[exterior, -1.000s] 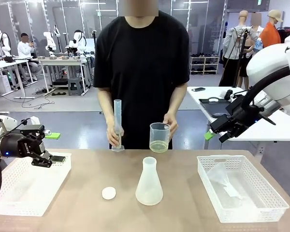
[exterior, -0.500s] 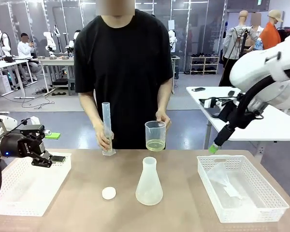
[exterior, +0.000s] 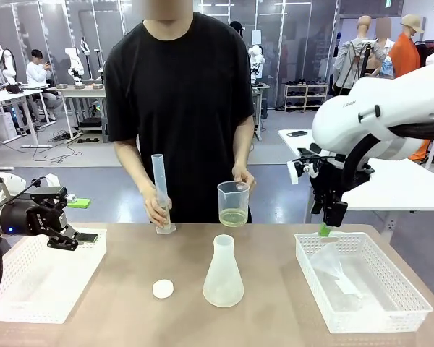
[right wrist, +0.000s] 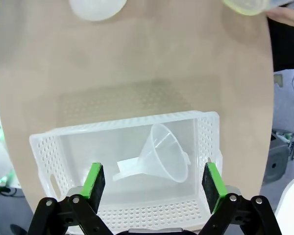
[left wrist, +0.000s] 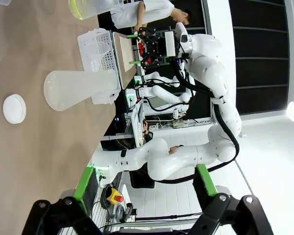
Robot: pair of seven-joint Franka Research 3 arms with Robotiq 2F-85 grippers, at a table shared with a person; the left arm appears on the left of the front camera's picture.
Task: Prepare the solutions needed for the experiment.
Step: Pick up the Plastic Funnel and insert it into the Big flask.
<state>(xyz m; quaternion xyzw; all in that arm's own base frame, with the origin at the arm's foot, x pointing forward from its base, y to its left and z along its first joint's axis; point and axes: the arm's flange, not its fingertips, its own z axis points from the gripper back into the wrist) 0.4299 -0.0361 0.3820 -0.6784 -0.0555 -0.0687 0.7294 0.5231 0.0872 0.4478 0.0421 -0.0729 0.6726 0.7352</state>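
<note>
Hanging nose-down over basket and funnel, right jaws wide, empty; left jaws level, wide, empty

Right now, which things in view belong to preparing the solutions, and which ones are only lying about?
For the job: the yellow-green solution in the person's beaker, the measuring cylinder, the flask, likely the funnel in the right basket.
Lying about: the white cap, the left basket.

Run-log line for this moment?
right claw: open, above funnel in right basket | left claw: open, at left basket | person: holds beaker of solution, graduated cylinder
</note>
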